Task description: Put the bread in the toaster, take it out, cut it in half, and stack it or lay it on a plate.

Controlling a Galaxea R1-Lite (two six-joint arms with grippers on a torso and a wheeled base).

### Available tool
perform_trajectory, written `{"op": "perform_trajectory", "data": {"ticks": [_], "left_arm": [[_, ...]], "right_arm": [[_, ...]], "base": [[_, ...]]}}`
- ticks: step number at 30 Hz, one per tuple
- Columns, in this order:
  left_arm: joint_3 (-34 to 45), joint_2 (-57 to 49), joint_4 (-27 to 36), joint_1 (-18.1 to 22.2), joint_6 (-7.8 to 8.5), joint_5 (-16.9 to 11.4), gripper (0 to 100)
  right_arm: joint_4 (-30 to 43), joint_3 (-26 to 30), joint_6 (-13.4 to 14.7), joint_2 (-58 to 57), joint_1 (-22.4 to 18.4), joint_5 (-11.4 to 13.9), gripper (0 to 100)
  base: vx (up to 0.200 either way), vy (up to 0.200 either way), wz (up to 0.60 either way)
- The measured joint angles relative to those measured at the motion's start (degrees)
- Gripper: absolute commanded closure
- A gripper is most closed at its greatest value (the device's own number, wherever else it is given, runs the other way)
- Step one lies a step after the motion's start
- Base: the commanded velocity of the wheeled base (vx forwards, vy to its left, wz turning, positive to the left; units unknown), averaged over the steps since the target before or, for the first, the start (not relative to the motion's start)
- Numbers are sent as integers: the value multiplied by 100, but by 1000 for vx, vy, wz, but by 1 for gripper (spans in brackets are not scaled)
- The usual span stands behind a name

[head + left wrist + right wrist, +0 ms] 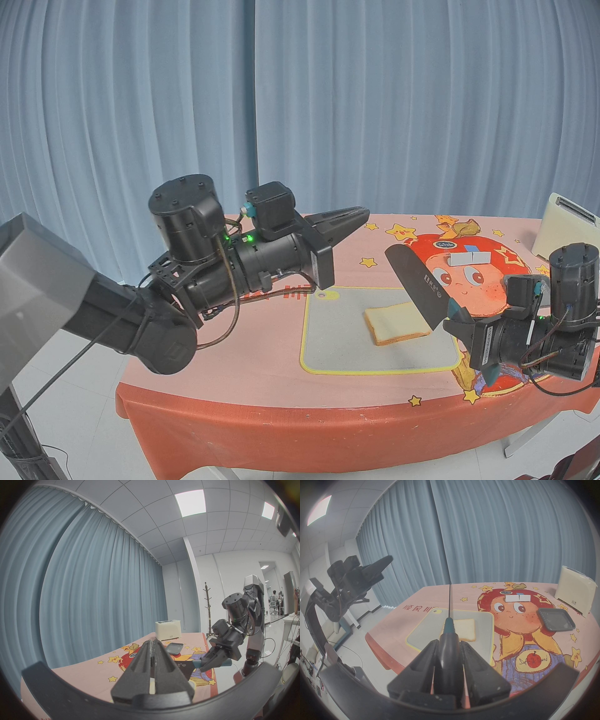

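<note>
Table (250,375) cover: smooth printed cloth, slight sheen. Cutting board (337,340): matt grey, plastic-looking. Bread (394,322): porous, dry, matt. Knife (415,284): dark matt blade, teal plastic handle. Toaster (565,228), 2 o'clock: smooth cream plastic. Left gripper (350,219) & right gripper (459,319): matt black plastic.

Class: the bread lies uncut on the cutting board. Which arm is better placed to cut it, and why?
Right. The right gripper grips the knife, blade raised near the bread on the cutting board; the left gripper hangs shut and empty.
</note>
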Motion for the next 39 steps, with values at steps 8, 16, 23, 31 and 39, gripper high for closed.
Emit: {"op": "perform_trajectory", "data": {"ticks": [8, 16, 23, 31, 39], "left_arm": [[-656, 926, -907, -111, -145, 216, 100], [-926, 1281, -12, -155, -564, 589, 100], [-1012, 1287, 194, -172, -640, 730, 100], [-1150, 1265, 739, -174, -372, 719, 100], [-1875, 1259, 1819, -185, -68, 701, 100]], "right_arm": [[-4, 144, -123, 48, 5, -9, 100], [-9, 227, -271, 105, 11, -11, 100], [-17, 243, -391, 163, 49, -20, 100], [-15, 266, -482, 201, 5, -71, 100], [-66, 304, -485, 221, 21, -72, 100]], "base": [[0, 0, 0], [0, 0, 0], [0, 0, 0], [0, 0, 0], [0, 0, 0]]}}
